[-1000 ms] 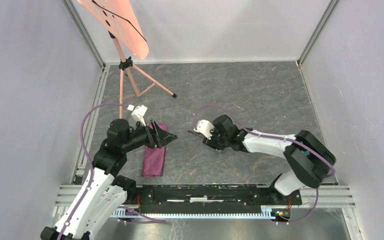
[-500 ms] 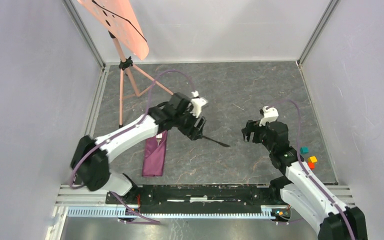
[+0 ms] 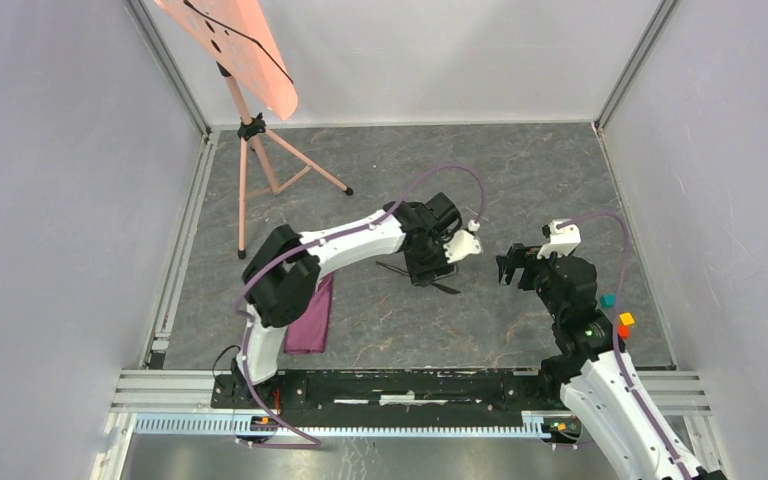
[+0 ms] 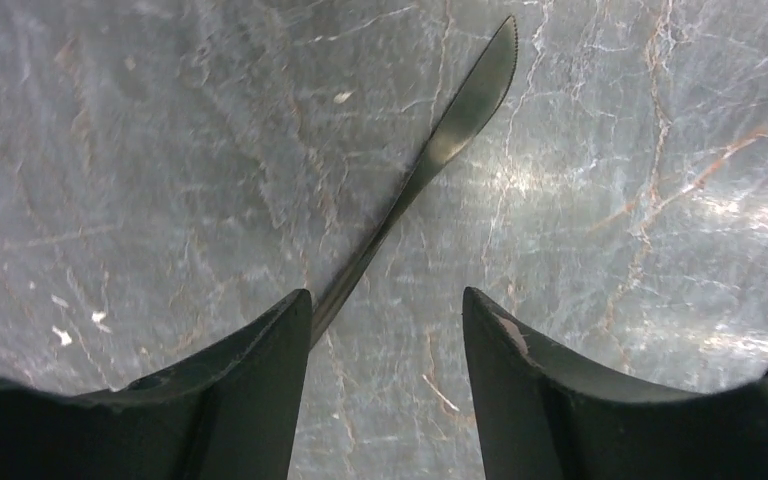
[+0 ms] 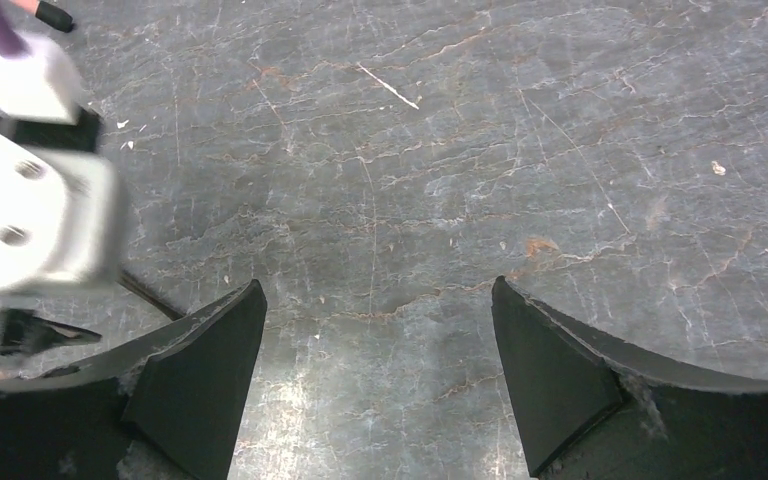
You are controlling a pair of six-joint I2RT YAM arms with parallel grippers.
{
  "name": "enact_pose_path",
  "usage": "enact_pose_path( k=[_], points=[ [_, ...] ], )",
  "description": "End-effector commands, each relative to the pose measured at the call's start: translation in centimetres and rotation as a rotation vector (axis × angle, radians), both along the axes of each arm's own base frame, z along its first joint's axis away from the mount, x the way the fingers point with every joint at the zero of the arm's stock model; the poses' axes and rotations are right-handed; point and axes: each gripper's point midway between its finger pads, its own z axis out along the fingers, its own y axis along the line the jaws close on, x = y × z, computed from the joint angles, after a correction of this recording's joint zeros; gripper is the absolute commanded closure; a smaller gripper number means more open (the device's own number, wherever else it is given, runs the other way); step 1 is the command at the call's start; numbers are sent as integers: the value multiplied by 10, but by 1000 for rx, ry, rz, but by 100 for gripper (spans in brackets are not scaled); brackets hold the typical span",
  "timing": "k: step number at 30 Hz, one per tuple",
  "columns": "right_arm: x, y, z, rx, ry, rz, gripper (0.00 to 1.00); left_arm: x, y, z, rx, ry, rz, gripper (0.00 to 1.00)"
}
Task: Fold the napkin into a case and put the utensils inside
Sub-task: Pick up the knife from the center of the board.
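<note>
left jaws spread over the knife (image 4: 460, 110)
looks stiff, slick steel, flat on the counter (image 4: 660, 250); i'd pinch its handle. right jaws also released.

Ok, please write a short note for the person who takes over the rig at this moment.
Left gripper: open, over the knife, whose handle passes by one finger; not gripped.
Right gripper: open, empty.
The folded napkin case lies on the left side, its far end hidden by the left arm. The fork is not visible.
Done: the fold.
Left: grasp the knife, slide it into the case, check where the fork is.
</note>
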Motion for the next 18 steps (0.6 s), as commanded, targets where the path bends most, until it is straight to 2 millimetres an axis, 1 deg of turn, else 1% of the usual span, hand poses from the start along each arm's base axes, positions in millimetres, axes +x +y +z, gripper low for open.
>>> enact_pose_path(
  k=[1, 4, 8, 12, 15, 18],
  points=[
    [1, -9, 17, -3, -47, -44, 10, -1, 0, -16, 141, -46, -113, 38],
    [1, -9, 24, 0, -68, -45, 10, 0, 3, -29, 191, -53, -119, 41],
    [0, -10, 24, 0, -65, -45, 9, 2, 4, -37, 217, -52, -115, 42],
    [-1, -8, 21, 8, -58, -38, 9, 1, 2, -47, 242, -48, -112, 47],
    [-1, -8, 21, 12, -59, -41, 9, -2, 3, -55, 262, -31, -111, 56],
    [-2, -8, 22, 12, -61, -40, 9, 2, 8, -62, 301, -47, -87, 70]
  ],
)
